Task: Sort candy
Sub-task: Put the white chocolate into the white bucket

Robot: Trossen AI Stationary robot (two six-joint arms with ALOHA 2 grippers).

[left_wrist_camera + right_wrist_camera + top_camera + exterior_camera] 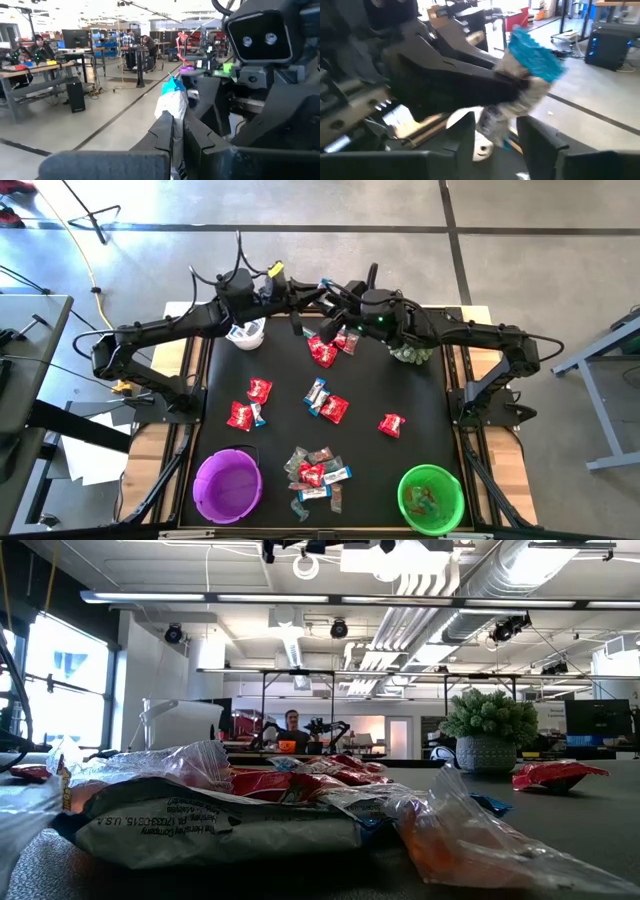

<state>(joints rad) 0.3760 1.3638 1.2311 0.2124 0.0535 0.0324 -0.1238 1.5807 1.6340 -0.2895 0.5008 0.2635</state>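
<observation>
we see handover mid-air above far edge of table [215, 430]. left gripper [177, 127] fingers pinched tight on blue-and-white mini bar [172, 102]. right gripper [495, 132] fingers parted around its lower end, no grip. we judge wrapper light, crinkly, slippery; best pinched across flat middle, not twisted end. other candy [318, 468] scattered on mat.

Blurred blue-and-white candy [530, 75] wrapper
</observation>
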